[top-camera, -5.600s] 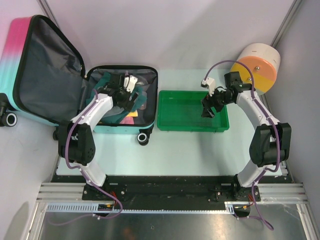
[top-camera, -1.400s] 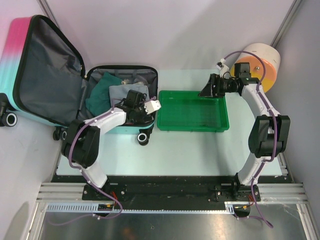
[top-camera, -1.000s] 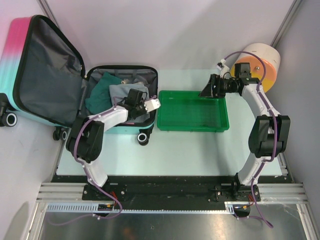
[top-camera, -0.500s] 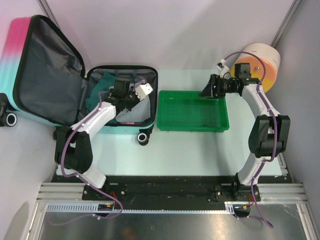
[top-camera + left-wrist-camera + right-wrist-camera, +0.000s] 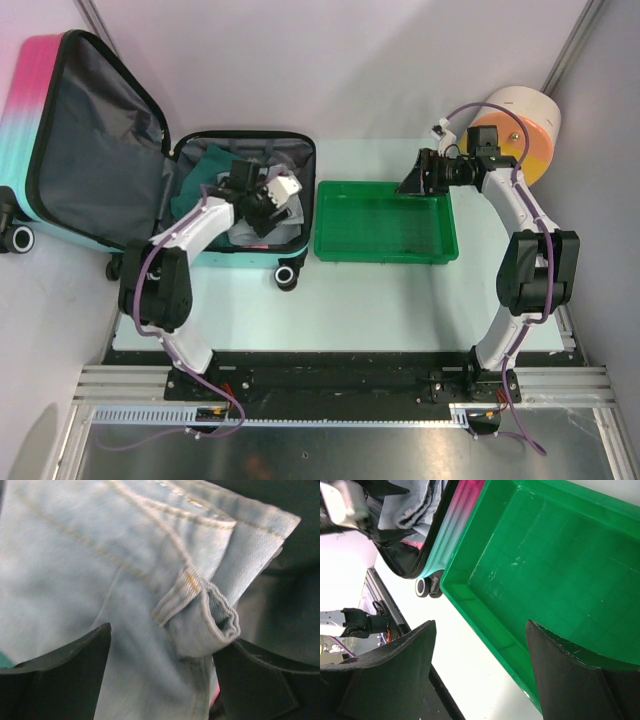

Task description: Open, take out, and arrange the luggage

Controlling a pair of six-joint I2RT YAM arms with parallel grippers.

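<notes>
The luggage [image 5: 90, 140] lies open, its pink-to-teal lid propped up at the left and its base [image 5: 300, 150] on the table with clothes in it. My left gripper [image 5: 260, 203] is down inside the base. In the left wrist view its jaws stand wide apart [image 5: 162, 647] over pale blue denim [image 5: 100, 570], and a folded hem [image 5: 210, 620] lies between the fingers [image 5: 55, 675]. A teal garment [image 5: 205, 165] lies at the base's far left. My right gripper [image 5: 412, 180] hangs open and empty [image 5: 480, 680] over the green tray's far right corner.
The green tray [image 5: 385, 255] sits right of the suitcase with nothing in it. A white-and-orange cylinder [image 5: 520, 125] stands at the back right. The right wrist view shows the suitcase's edge [image 5: 455, 525] and a black wheel [image 5: 422, 586] next to the tray rim [image 5: 470, 605].
My left gripper has moved from the suitcase's right side toward the middle of the base, and its jaws have spread open over the denim. The right arm has risen and shifted a little.
</notes>
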